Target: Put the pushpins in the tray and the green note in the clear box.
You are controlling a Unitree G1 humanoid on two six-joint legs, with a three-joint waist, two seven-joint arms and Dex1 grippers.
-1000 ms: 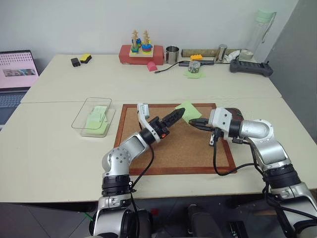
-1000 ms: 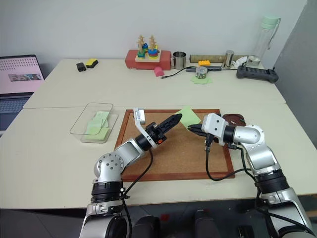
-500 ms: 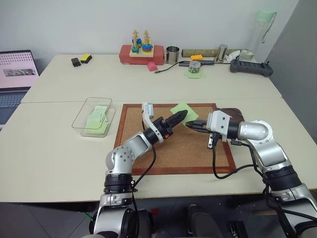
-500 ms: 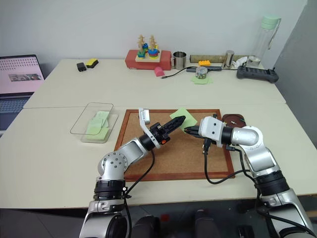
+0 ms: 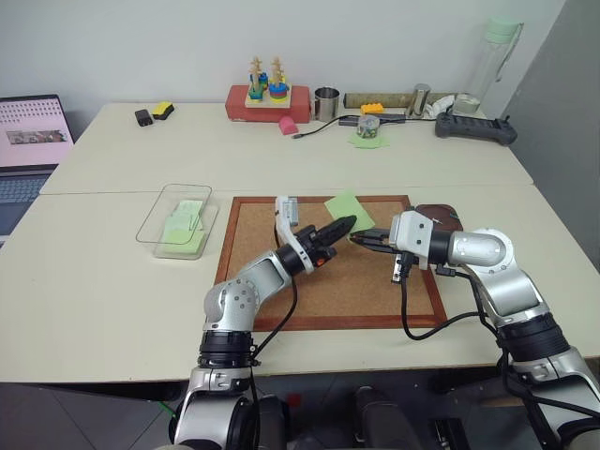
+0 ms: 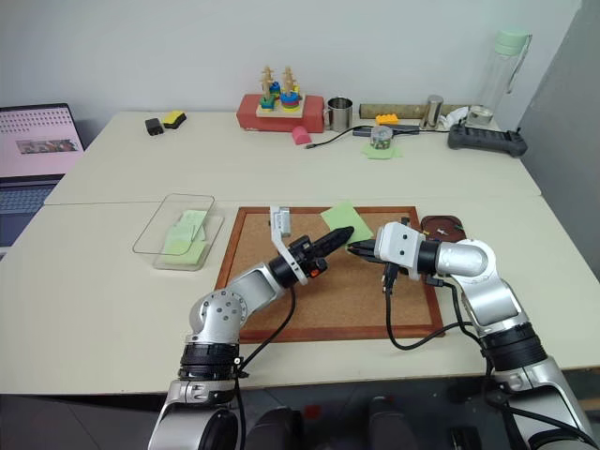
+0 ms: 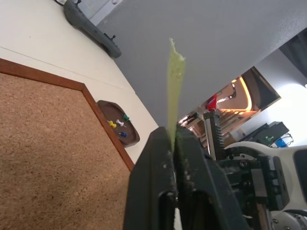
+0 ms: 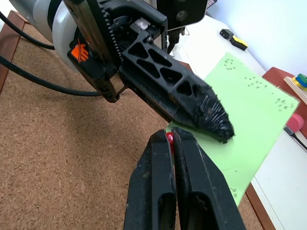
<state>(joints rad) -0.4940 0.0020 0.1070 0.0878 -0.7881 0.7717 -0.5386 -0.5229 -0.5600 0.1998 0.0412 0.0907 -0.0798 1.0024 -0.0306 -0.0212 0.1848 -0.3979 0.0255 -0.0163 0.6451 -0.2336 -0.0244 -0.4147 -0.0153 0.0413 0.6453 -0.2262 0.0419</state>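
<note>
Over the cork board (image 5: 319,281) on the pale table, the left gripper (image 5: 344,225) was clamped on the green note's (image 5: 349,208) edge, holding it raised. Facing it, the right gripper (image 5: 360,238) was pinched shut on a red pushpin (image 8: 169,139), with the tray (image 5: 441,215) behind it and the clear box (image 5: 174,214) well off to the left.

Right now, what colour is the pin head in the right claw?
Red, seen best in the right wrist view.

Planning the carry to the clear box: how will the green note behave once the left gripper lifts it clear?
Likely floppy: the green note is a thin sheet, seen edge-on, pinched at one edge by the left gripper. Probably very light, so it may flutter or bend as it moves. The right gripper is shut on a red pushpin at the note's edge, so pulling away now could tear it.
</note>
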